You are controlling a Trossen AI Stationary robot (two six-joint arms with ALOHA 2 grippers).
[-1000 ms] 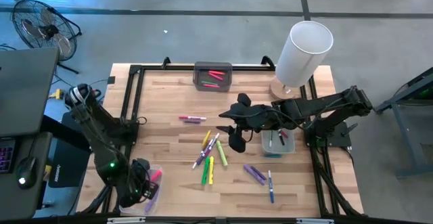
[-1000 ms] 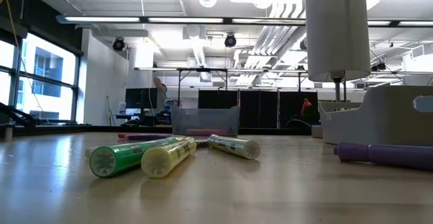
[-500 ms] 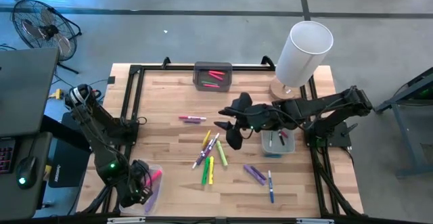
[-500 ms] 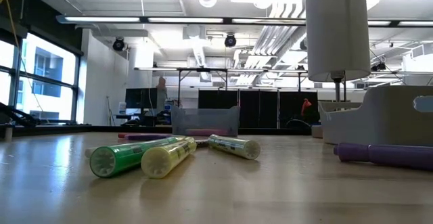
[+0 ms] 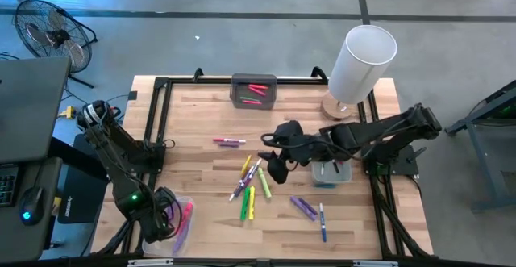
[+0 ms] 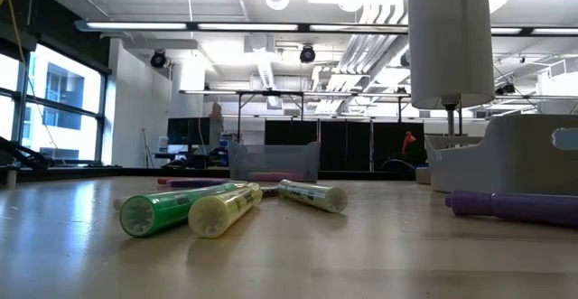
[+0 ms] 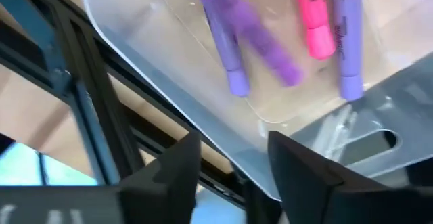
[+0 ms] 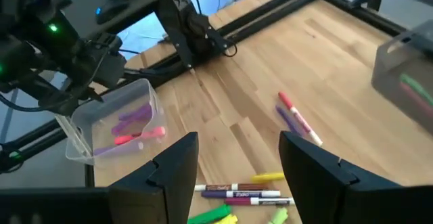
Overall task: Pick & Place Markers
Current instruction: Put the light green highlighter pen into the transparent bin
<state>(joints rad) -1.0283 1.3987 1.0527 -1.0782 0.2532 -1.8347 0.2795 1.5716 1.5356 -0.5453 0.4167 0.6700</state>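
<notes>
Here, a wooden table with a black frame holds a scatter of markers near its middle — yellow, green, purple and white-barrelled ones lying loose, touching or crossing each other. A pink-and-purple pair lies a little apart, toward the far edge, and a purple marker and a blue one lie nearer the front on the right. The right gripper hangs over the table just beside the central scatter, its two dark fingers spread wide with nothing between them; its wrist view looks down on the loose markers and across to the far corner. The left gripper is at the front left corner, over a clear tray; its fingers are parted and empty — below them the tray holds purple markers and a pink one. A grey tray at the far edge holds red and green markers, and another tray sits under the right arm. A tall white cylinder stands at the far right corner. From table height, a green marker and a yellow marker lie side by side in the foreground.
</notes>
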